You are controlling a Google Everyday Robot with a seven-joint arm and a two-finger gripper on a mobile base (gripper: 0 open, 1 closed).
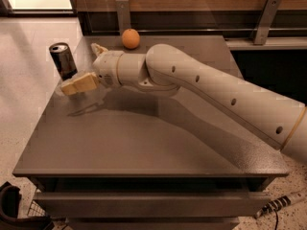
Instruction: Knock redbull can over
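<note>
The redbull can (pixel 63 61) stands upright near the table's far left corner; it looks dark with a shiny silver top. My gripper (pixel 88 68) is just right of the can, at the end of the white arm (pixel 201 83) that reaches in from the right. Its fingers are spread apart and hold nothing. The lower tan finger (pixel 78 85) points left, and its tip lies just in front of the can's base, touching it or nearly so. The upper finger (pixel 99 48) sits behind the wrist.
An orange (pixel 130 38) lies at the back edge of the grey table (pixel 144 143), behind the arm. The table's left edge drops to the light floor right beside the can. A wooden wall with metal brackets runs behind.
</note>
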